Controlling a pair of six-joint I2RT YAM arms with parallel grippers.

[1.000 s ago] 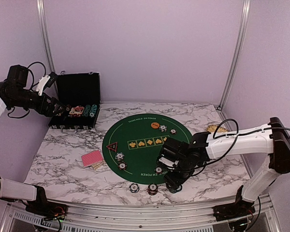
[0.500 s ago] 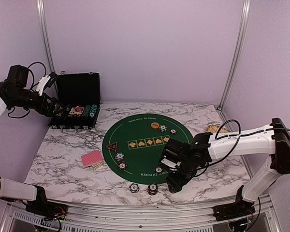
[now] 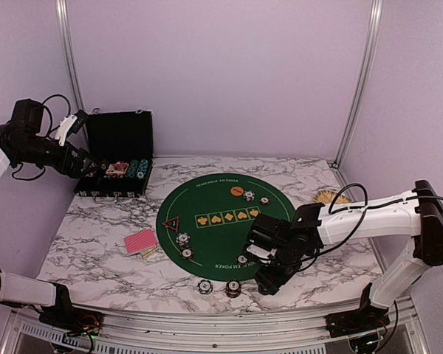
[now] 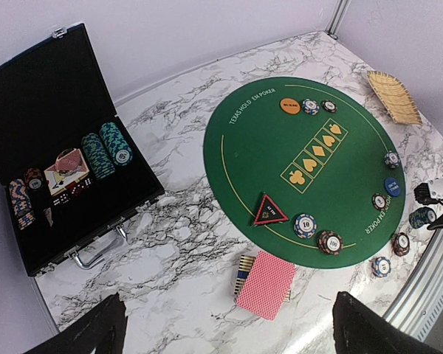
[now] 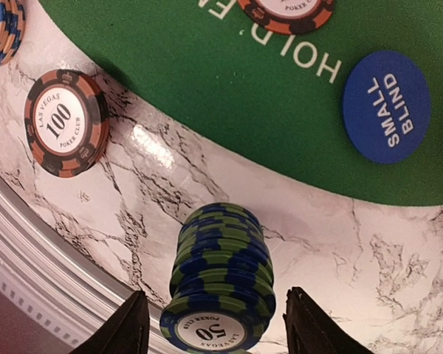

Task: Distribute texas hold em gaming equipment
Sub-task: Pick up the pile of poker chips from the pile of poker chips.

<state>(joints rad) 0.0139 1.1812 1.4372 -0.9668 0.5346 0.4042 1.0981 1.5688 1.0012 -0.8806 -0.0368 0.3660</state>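
Backdrop: lilac walls around a grey-veined marble desk (image 3: 96,243), with a round green felt mat (image 3: 207,199) at its middle.
Left arm: raised and folded back at the mat's 10 o'clock, over the open black case (image 4: 52,103). The left claw (image 4: 227,317) is released, its fingers spread wide with nothing between them.
Case: teal chip rolls (image 4: 107,147) lie in its tray.
Cards: the red-backed deck (image 4: 266,284) lies off the felt at 8 o'clock. It looks thin and slick, likely to fan under a loose pinch.
Marker: the triangle marker (image 4: 270,212) lies flat at 9 o'clock. A blue-white chip (image 4: 305,225) and a red chip (image 4: 330,241) sit just beside it, toward 7 o'clock.
Buttons: the orange button (image 4: 289,107) is at 12 o'clock. The blue button (image 5: 386,107) is on the felt at 5 o'clock, near the stack but apart from it.
Stack: the teal stack (image 5: 221,251) stands on bare marble just off the felt at 5 o'clock, with a "50" face on top.
Handling: probably stiff and dense, but only loosely piled, so the chips could shear sideways. Best taken mid-height, squarely across opposite rims.
Right arm: stretched low from 3 o'clock, with the wrist bent down to the stack.
Right claw: the right claw (image 5: 216,299) stands astride the stack. A sliver of gap shows on each side, so it reads as released, not gripping.
Far right: the tan slatted piece (image 4: 393,96) lies at 2 o'clock.
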